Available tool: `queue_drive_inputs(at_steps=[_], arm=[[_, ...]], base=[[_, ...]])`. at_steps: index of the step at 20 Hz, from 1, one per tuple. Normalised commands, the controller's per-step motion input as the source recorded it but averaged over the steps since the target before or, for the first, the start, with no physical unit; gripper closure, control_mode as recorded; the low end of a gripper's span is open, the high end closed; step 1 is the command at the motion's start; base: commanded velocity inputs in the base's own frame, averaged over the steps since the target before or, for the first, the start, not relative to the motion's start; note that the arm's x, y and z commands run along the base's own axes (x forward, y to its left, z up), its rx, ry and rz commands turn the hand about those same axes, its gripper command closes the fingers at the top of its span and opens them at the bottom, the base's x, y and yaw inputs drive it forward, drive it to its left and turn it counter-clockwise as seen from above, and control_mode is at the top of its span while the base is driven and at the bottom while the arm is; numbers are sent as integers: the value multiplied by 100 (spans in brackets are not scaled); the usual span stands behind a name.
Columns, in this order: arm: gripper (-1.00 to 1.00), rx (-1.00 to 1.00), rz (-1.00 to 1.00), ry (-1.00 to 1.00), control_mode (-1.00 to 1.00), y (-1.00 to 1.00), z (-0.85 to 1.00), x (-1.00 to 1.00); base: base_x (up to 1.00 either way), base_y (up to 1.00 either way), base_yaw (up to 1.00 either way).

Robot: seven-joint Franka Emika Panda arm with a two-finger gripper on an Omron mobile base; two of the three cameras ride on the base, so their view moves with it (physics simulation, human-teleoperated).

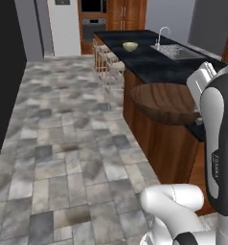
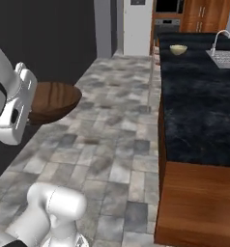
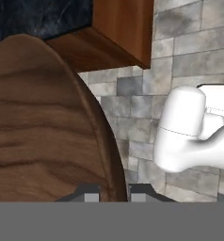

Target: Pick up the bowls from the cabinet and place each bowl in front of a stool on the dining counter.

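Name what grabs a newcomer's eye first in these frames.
The big dark wood-grained bowl, pinched at its rim in the jaws of the gripper and carried in the air beside the near end of the black marble dining counter. Next, the small cream bowl already sitting far down that counter, near the sink. The white arm looms large in the foreground.

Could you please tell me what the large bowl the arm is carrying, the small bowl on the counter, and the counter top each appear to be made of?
The large bowl looks like dark brown wood, matte, with clear grain streaks. The small bowl looks like glossy cream ceramic, though it is small in view. The counter top resembles polished black marble with faint pale veining.
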Motion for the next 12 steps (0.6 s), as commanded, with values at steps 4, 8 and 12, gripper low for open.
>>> queue_drive_inputs(at_steps=[4,8,12], arm=[[100,0,0,0,100,0,0,0],[100,0,0,0,100,0,0,0],[100,0,0,0,100,0,0,0]], base=[[100,100,-38],[100,100,-52],[100,100,-48]])
